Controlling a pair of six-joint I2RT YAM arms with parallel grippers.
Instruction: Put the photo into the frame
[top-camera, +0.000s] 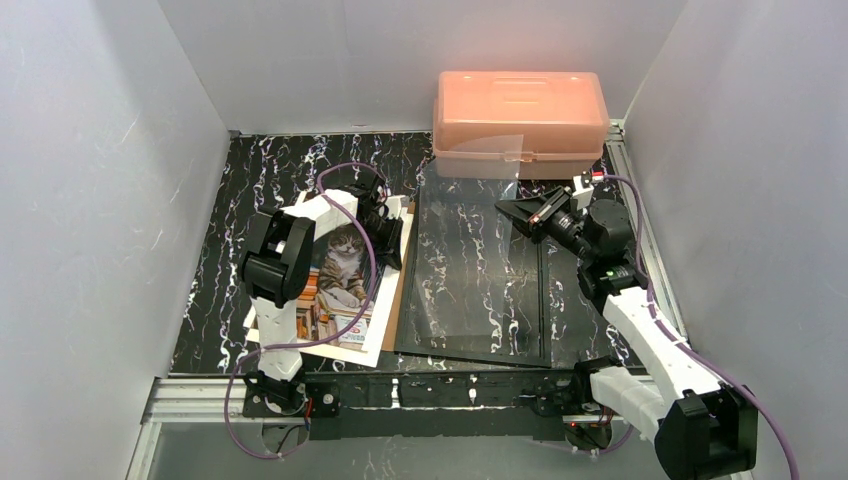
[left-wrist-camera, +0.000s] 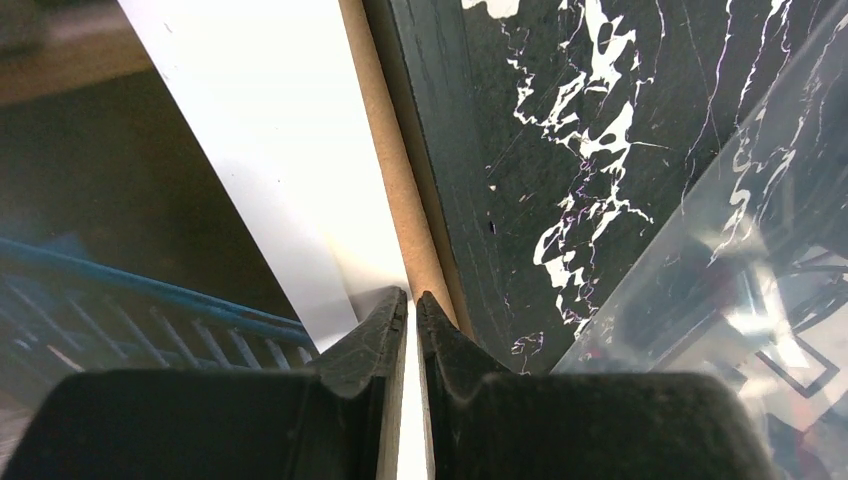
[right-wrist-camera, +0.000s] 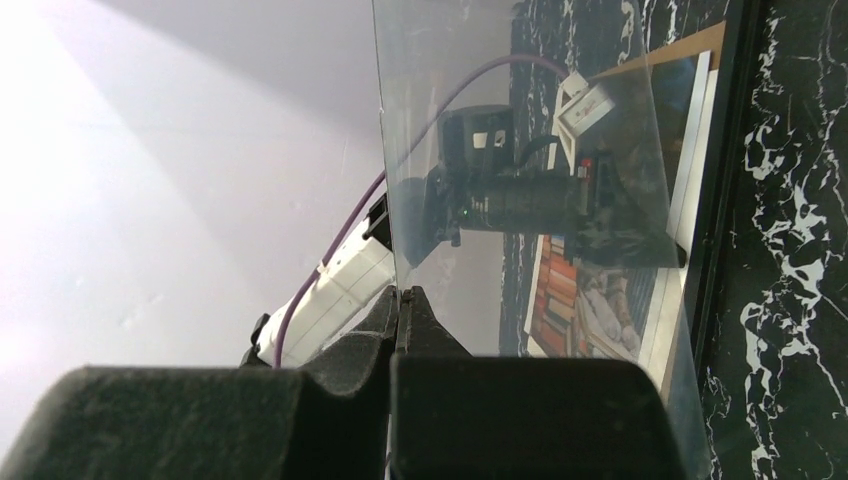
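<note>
The photo (top-camera: 340, 275), a cat among books with a white border, lies at the left on a brown backing board (top-camera: 395, 290). My left gripper (top-camera: 390, 220) is over its far right corner. In the left wrist view the gripper (left-wrist-camera: 412, 297) is shut on the photo's white edge (left-wrist-camera: 290, 130), with the board (left-wrist-camera: 395, 170) just beside it. The frame (top-camera: 470, 357) lies flat in the middle of the table. My right gripper (top-camera: 507, 207) is at its far right side. In the right wrist view that gripper (right-wrist-camera: 399, 292) is shut on the thin edge of a clear pane (right-wrist-camera: 480, 60), raised beside the black frame bar (right-wrist-camera: 722, 180).
A pink plastic box (top-camera: 520, 110) stands at the back, just behind the frame. White walls close in the left, right and back sides. A metal rail (top-camera: 400, 390) runs along the near edge between the arm bases.
</note>
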